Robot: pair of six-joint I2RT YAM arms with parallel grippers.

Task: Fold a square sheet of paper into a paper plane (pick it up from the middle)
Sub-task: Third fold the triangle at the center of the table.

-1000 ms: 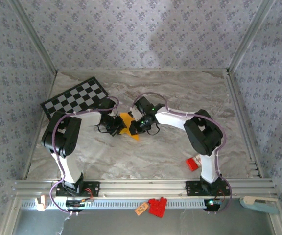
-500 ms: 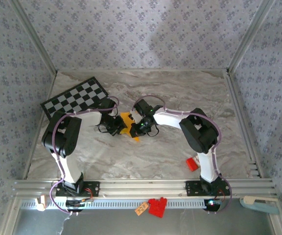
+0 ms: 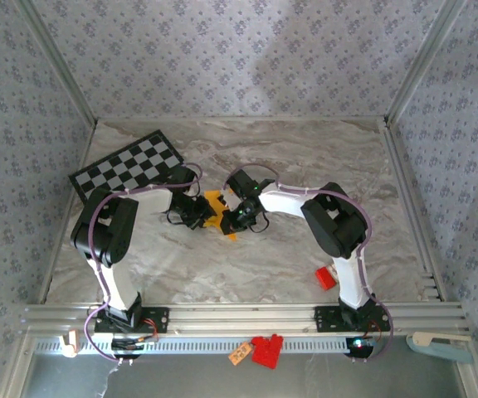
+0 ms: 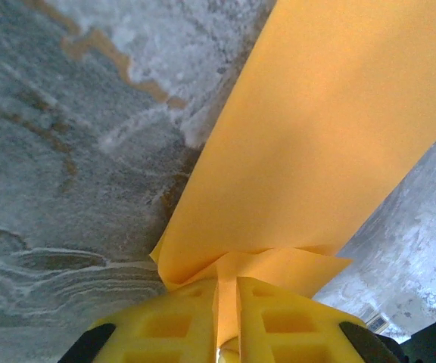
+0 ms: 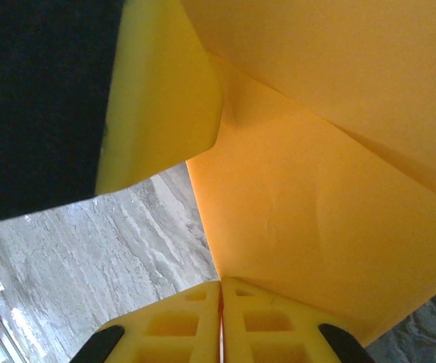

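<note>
Both pinching the square sheet of paper (image 3: 215, 200), the right gripper (image 3: 233, 220) has edged down toward the table.

Soft, even light over the marbled surface (image 3: 305, 157), with a paler patch on the back wall (image 3: 260, 58) and only faint shadows beneath the arms. The overhead view is crisp, slightly washed out. At the wrists, the orange-yellow paper (image 4: 331, 136) glows, smeared out of focus; the yellow fingers (image 5: 172, 325) look soft-edged.
</note>
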